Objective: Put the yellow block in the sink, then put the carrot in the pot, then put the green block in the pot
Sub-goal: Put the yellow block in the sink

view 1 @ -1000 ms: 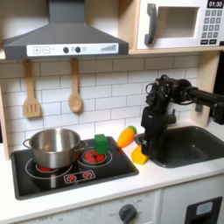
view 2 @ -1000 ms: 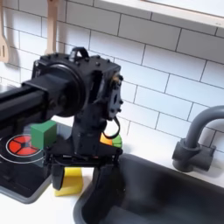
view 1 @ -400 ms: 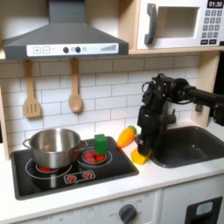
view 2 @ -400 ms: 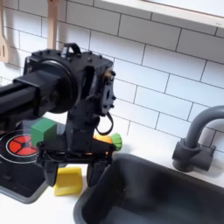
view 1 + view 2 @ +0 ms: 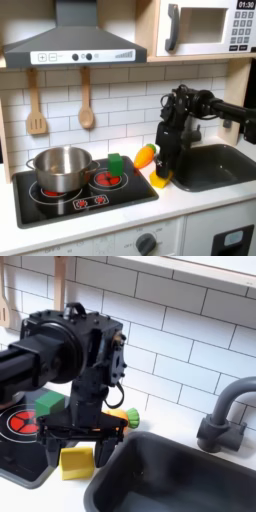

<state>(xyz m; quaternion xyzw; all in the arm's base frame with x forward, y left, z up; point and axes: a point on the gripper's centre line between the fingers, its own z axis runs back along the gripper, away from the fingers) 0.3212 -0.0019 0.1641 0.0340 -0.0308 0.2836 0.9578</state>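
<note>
So we're on step one, the yellow block [image 5: 75,462] isn't grabbed yet. It sits on the desk at the sink's [image 5: 190,478] 9 o'clock edge, near the stove. The gripper [image 5: 76,443] hangs right above it with the jaws spread apart, one finger on either side of the cube and nothing clamped. Next move, I'd guess: drop lower, close on the block, carry it toward 3 o'clock into the sink. The carrot [image 5: 146,155] and green block [image 5: 115,164] wait near the pot [image 5: 60,168].
</note>
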